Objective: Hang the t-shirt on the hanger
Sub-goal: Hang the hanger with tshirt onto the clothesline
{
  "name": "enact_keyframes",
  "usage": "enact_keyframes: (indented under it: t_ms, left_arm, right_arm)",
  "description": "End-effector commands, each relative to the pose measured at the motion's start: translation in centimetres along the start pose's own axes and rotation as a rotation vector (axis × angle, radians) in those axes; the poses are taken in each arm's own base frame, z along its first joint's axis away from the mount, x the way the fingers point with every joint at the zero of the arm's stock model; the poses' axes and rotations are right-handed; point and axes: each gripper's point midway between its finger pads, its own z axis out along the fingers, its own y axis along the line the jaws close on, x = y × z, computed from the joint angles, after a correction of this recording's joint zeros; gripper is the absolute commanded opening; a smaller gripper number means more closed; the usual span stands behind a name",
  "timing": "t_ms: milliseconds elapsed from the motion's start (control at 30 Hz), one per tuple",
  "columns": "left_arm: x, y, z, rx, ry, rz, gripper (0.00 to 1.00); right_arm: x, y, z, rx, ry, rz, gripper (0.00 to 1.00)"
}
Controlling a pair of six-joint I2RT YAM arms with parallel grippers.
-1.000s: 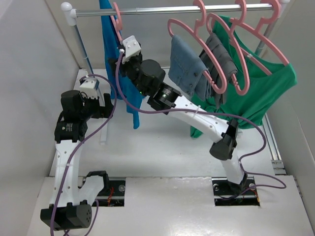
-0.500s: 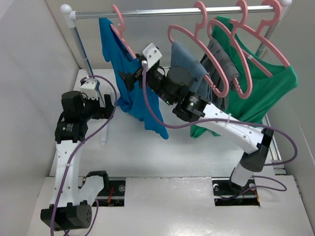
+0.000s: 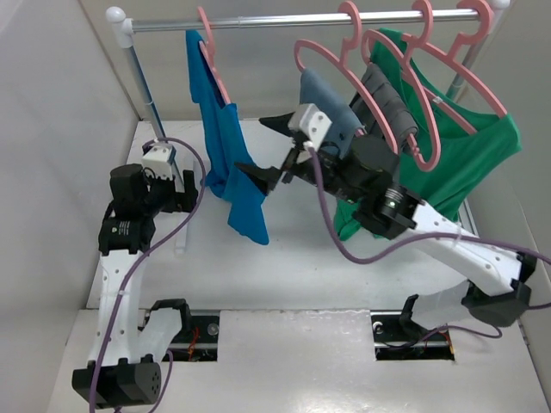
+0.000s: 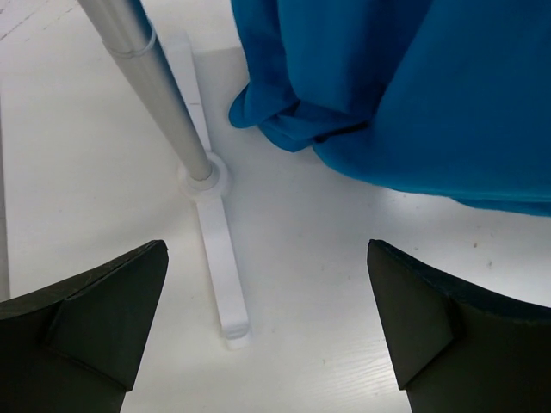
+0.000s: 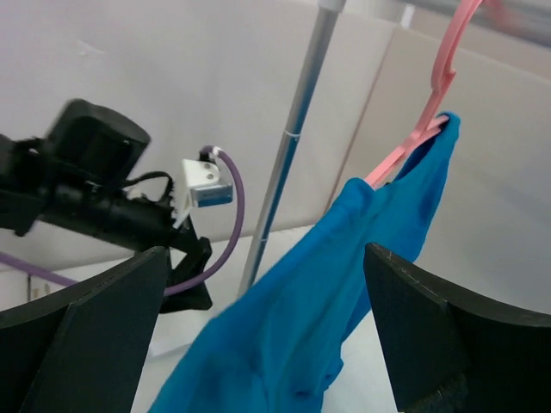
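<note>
The royal-blue t-shirt [image 3: 222, 146] hangs draped on the pink hanger [image 3: 215, 69], which is hooked at the left end of the rail. My right gripper [image 3: 250, 144] is open just right of the shirt, and nothing shows between its fingers. In the right wrist view the t-shirt [image 5: 327, 292] and hanger [image 5: 430, 103] lie ahead of the open right gripper [image 5: 266, 254]. My left gripper [image 3: 185, 185] is open, low and to the left of the shirt. In its own view the left gripper [image 4: 265, 284] is over the table with the t-shirt's hem [image 4: 413, 86] beyond it.
The rail [image 3: 301, 19] also carries pink hangers with grey-blue garments [image 3: 331, 107] and a green shirt [image 3: 456, 155]. The rack's left pole [image 3: 146, 95] and its white foot [image 4: 215, 258] stand by the left gripper. White walls close in both sides.
My right gripper has opened fully and pulled back right, away from the t-shirt. The shirt now hangs free on the hanger. The left arm has barely moved.
</note>
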Motion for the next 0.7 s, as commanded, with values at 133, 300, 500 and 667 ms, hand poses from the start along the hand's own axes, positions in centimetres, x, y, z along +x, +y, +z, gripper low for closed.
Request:
enact_keyframes:
  t_ms: [133,300,500,667]
  left_arm:
    - [1.5,2.7,0.6,-0.145,-0.013,0.038,1.0]
    - [2.6,5.1,0.9,-0.278,0.0,0.021,1.0]
    - [4.4,6.2,1.7,-0.333,0.023,-0.017,1.0]
    - [4.4,6.3,1.9,-0.33,0.01,-0.04,1.0]
  right_arm:
    - [1.9,3.0,-6.3,-0.131,0.036,0.002,1.0]
    - [9.5,4.0,-10.4,-0.096,0.241,0.083,1.0]
    - [20.1,4.0,-16.7,0.076,0.495,0.186,1.0]
    - [27.1,3.8,-21.3,0.242,0.647,0.26,1.0]
